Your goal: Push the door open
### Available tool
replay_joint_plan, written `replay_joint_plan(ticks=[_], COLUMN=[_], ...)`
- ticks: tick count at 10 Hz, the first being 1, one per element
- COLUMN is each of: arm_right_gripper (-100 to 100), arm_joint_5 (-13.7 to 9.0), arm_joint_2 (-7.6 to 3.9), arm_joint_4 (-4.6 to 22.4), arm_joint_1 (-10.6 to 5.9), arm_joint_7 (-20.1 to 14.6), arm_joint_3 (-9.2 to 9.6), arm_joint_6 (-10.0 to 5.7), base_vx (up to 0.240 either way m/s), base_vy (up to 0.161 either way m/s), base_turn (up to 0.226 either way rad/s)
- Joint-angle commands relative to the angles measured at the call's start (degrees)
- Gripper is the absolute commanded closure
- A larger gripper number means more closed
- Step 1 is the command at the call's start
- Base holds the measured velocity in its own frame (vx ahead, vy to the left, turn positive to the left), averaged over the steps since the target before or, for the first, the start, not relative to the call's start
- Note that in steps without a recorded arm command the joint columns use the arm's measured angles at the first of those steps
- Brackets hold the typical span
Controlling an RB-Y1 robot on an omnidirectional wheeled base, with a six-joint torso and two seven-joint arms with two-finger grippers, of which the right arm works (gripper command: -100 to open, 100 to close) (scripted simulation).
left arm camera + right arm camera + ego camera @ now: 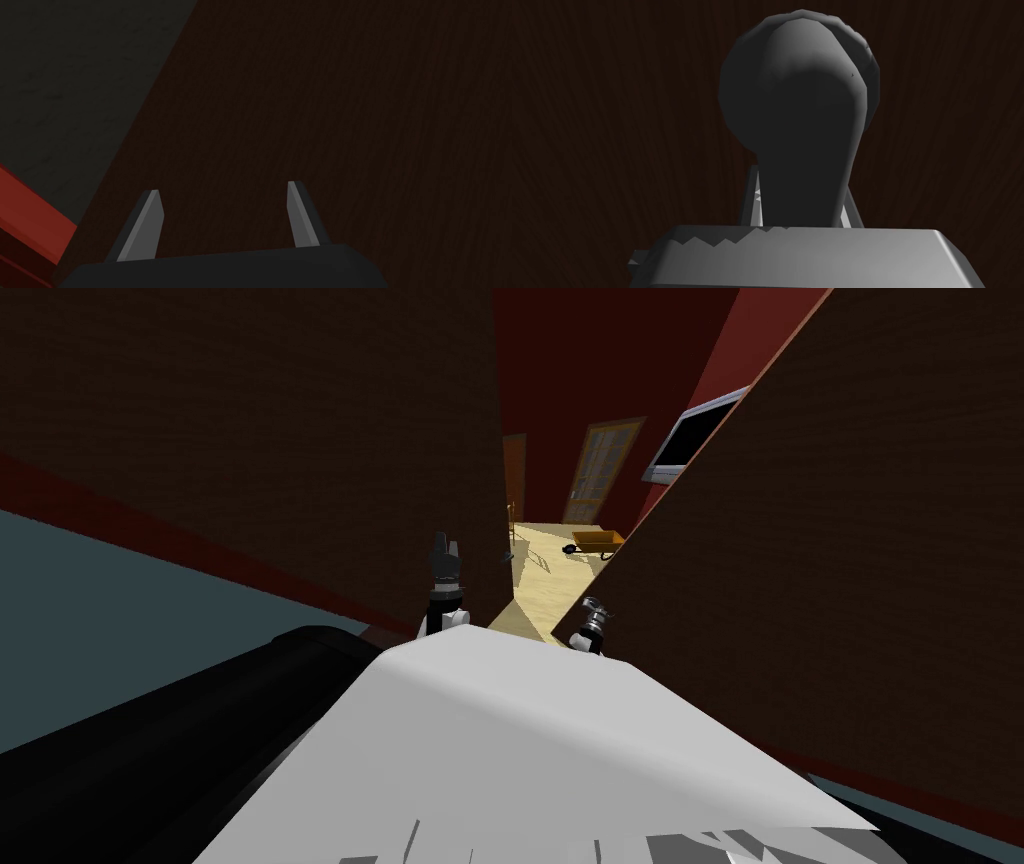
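Right pincer (801,200) is clamping the dark grey door handle (804,115), fingers pressing its sides. Dark brown door (612,125) is sitting straight ahead of that pincer, right behind the handle. Left pincer (225,189) is hovering with fingers apart, pointing at a dark brown surface (325,100) just ahead; red baseboard (30,210) running off to one side

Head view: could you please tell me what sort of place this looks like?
Probably a doorway inside a house: a dark wooden door ajar, its handle in the right claw, with red walls, a pale floor and a wheelbarrow beyond.
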Motion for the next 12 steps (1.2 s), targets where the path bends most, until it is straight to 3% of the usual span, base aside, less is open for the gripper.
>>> replay_joint_plan(ticks=[1,2,5,8,9,12], arm_right_gripper=[100,100,100,100,100,100], arm_joint_5=[-0.53,-0.33,-1.52,-1.52,-2.24,-2.44], arm_joint_2=[0.47,0.31,-0.77,-0.77,-1.19,-1.28], arm_joint_4=[-0.47,-0.56,-0.69,-0.69,-0.66,-0.31], arm_joint_1=[-0.20,0.23,0.13,0.13,0.06,0.04], arm_joint_7=[0.81,0.50,1.62,1.62,2.28,2.47], arm_joint_3=[-0.96,-0.63,-2.38,-2.38,-3.41,-3.71], arm_joint_6=[-0.14,0.06,-0.41,-0.41,-0.71,-0.79], base_vx=[0.190,0.083,0.148,0.056,0.071,0.121], base_vy=[0.030,0.015,-0.042,-0.022,-0.021,-0.034], base_turn=[-0.068,-0.038,-0.030,-0.005,-0.021,-0.027])
